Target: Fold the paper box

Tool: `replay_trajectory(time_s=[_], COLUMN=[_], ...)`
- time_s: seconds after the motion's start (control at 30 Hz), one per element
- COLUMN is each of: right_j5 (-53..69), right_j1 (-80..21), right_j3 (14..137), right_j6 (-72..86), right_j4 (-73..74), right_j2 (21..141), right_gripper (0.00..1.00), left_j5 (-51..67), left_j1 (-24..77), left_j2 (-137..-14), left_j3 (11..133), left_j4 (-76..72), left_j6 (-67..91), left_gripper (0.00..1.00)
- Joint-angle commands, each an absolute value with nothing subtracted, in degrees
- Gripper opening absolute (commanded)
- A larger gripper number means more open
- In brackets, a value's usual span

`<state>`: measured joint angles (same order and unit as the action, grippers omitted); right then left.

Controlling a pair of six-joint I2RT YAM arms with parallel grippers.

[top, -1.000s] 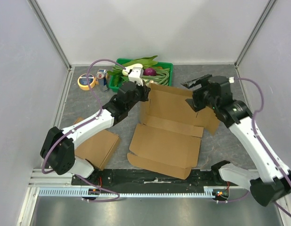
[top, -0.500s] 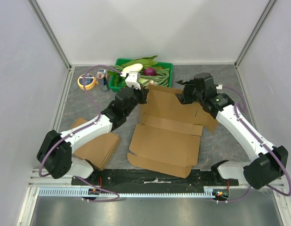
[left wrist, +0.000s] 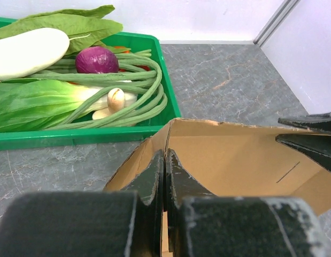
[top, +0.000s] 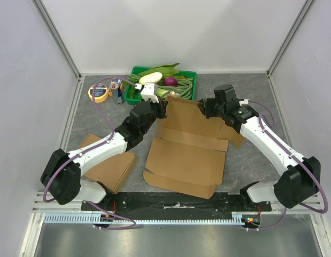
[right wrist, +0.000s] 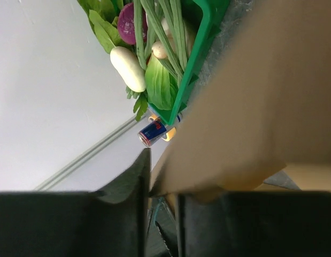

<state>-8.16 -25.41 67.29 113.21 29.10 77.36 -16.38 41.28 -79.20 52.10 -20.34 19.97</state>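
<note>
The paper box [top: 186, 160] lies opened out at the centre of the grey bench [top: 251, 155]. Its base and near flaps are flat, and its far panel is tilted up toward 12 o'clock. The left gripper [top: 159, 108] is at the panel's 9 o'clock edge. In the left wrist view its fingers [left wrist: 152, 176] are pressed together on the cardboard edge, with no gap between them. The right gripper [top: 206, 110] is at the panel's 12 o'clock edge. Its fingers [right wrist: 122, 184] stand narrow, one on each side of the cardboard, and the edge touches one of them. Whether they actually clamp it cannot be told.

Just beyond the raised panel, at 12 o'clock, is a green tray [left wrist: 74, 136] holding leafy greens, long beans, a purple onion and a white aubergine. A yellow tape roll [top: 98, 92] and a blue can [top: 117, 88] sit side by side at 10 o'clock. A second flat cardboard piece [top: 109, 166] lies at 8 o'clock, partly under the left arm.
</note>
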Motion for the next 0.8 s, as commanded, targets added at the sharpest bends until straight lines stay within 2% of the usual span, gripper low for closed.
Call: replay_trajectory(time_s=[0.0,0.03,0.07,0.13,0.2,0.4,0.53,0.6,0.77], right_j5=[-12.57,-12.66,-12.83,-12.48,-12.39,-14.50,-14.68,-14.24,-15.73], right_j1=[-26.37,-26.45,-26.54,-26.72,-26.98,-28.21,-28.30,-28.30,-28.30], right_j3=[67.50,67.59,67.50,67.50,66.98,58.55,49.24,45.45,44.38], right_j6=[114.79,113.65,113.03,111.19,107.77,98.89,96.07,94.41,90.80], right_j4=[27.78,27.60,27.51,26.98,26.37,20.84,13.11,8.98,7.04], right_j2=[78.22,78.22,78.40,78.92,78.84,72.88,68.82,68.38,68.73], right_gripper=[0.20,0.17,0.14,0.11,0.07,0.00,0.03,0.05,0.05], left_j5=[-16.70,-16.18,-14.95,-14.15,-13.45,-5.03,5.60,7.81,7.21], left_j1=[41.84,41.84,41.75,41.66,41.66,40.00,36.83,35.69,31.31], left_j2=[-76.91,-75.77,-74.98,-72.96,-69.97,-62.41,-62.22,-62.58,-60.65], left_j3=[52.12,51.95,51.25,50.71,50.97,50.45,50.80,50.02,44.75], left_j4=[-23.65,-22.34,-21.89,-18.31,-14.70,-5.19,-0.36,1.21,1.67], left_j6=[22.23,23.11,23.38,24.78,25.14,26.01,27.42,27.07,29.96], left_gripper=[0.09,0.17,0.35,0.52,0.58,0.60,0.71,0.72,0.62])
